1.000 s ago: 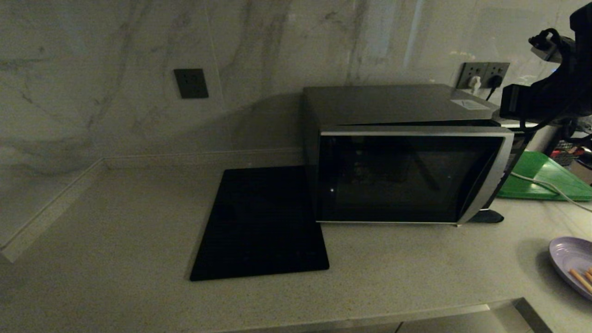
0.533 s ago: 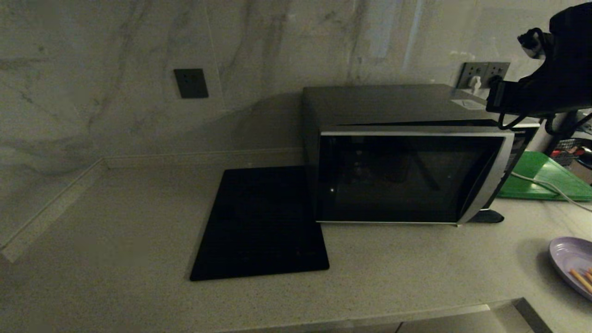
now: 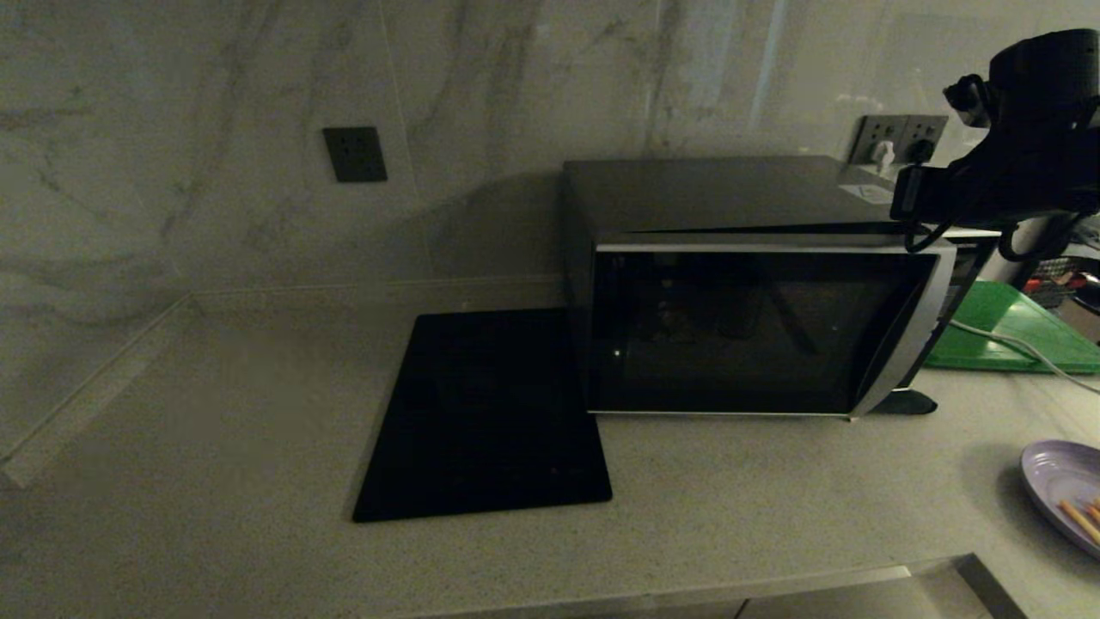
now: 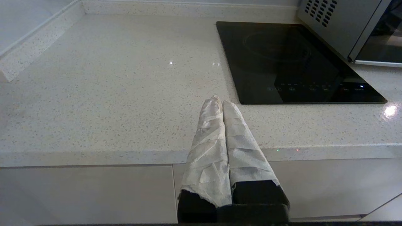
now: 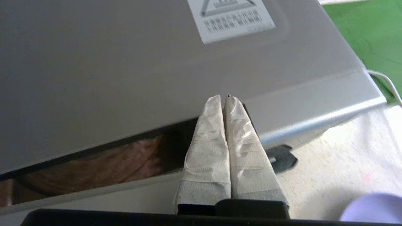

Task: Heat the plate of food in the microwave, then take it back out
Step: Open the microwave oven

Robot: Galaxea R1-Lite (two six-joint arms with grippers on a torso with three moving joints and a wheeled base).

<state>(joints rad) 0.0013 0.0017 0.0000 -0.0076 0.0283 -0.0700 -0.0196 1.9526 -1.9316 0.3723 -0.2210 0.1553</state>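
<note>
The silver-grey microwave (image 3: 739, 284) stands on the counter, its dark glass door (image 3: 748, 331) ajar with a narrow gap along the top and handle side. My right gripper (image 5: 223, 97) hovers shut and empty just above the microwave's top (image 5: 125, 62), near the front right corner by the door gap. In the head view the right arm (image 3: 1014, 163) reaches in from the upper right. The lavender plate of food (image 3: 1066, 494), with orange-brown sticks, sits on the counter at the far right edge; its rim (image 5: 373, 208) shows below the right gripper. My left gripper (image 4: 222, 101) is shut and empty over the counter's front edge.
A flat black cooktop (image 3: 485, 413) lies left of the microwave. A green board (image 3: 1005, 331) lies behind it to the right, with a white cable (image 3: 1014, 344) across it. Wall sockets (image 3: 898, 137) sit behind the microwave. The counter's front edge (image 4: 94, 153) runs below the left gripper.
My right arm has moved left and slightly down, coming over the microwave's top right corner. The door's gap, the plate and the left arm look unchanged.
</note>
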